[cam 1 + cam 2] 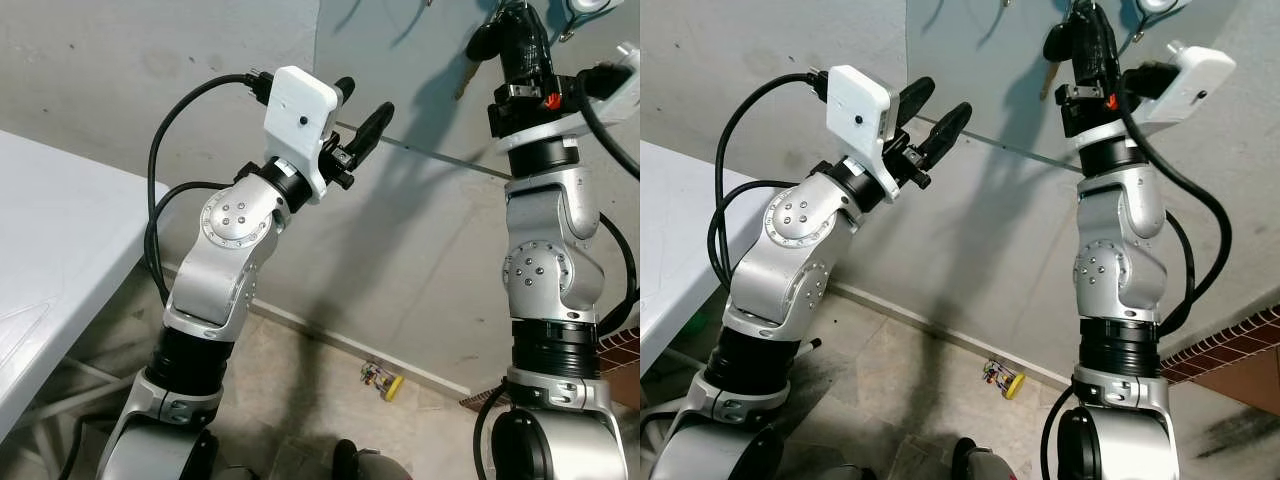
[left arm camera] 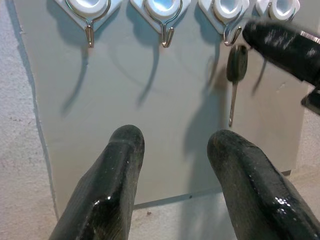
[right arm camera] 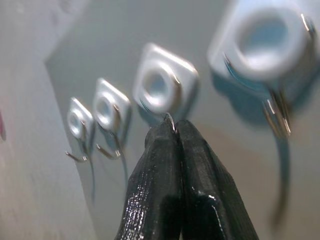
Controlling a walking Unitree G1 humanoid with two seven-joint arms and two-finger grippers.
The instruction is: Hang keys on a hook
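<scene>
Right end effector [image 3: 175,131] pinched on key [image 2: 236,70] ring at hook [image 2: 231,31]; left end effector [image 2: 175,150] spread wide, well below.

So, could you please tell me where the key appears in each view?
Left eye: key, top edge, right of centre.
Right eye: top edge, right of centre.
Left wrist: hanging below the white hooks.
Right wrist: hidden behind right gripper shut fingertips.
Shared landmark: those hooks.

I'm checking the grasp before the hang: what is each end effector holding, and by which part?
The right end effector is shut on the key ring at its fingertips; the key dangles beside a hook. The left end effector is open, holding nothing.
</scene>
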